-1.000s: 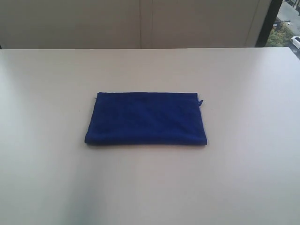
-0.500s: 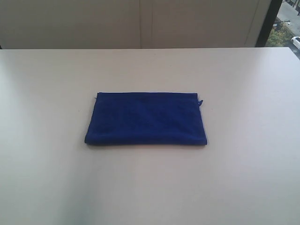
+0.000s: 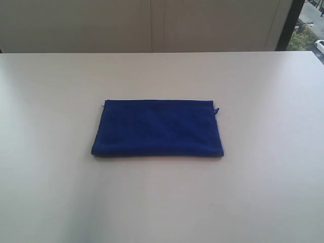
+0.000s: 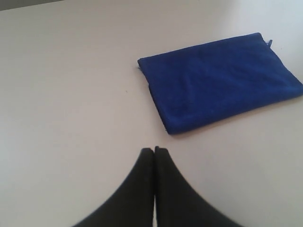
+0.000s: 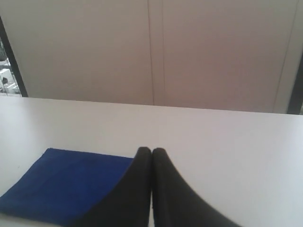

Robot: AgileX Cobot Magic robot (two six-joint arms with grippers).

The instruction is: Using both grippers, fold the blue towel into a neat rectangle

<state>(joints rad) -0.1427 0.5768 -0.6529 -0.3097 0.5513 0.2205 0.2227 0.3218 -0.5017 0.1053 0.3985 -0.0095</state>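
Judging from the layout, the folding looked done or nearly so, with only a check of the edges left. Any further fold would have called for the jaws on both sides to spread, come down on the short ends of the towel (image 3: pixel 158 127) and pinch the layers together. Nearest, the left gripper (image 4: pixel 154 150) hung over bare table (image 4: pixel 71 118), short of a towel corner, its jaws pressed together on nothing. The right gripper (image 5: pixel 151 150) was likewise closed and empty, touching no cloth. Beyond them the towel lay flat in the middle of the table, well in from every edge. It formed a layered rectangle with its long sides parallel to the near edge, and a small loop (image 3: pixel 216 110) stuck out at its far right corner. Past the far edge stood a pale wall (image 3: pixel 152 25).
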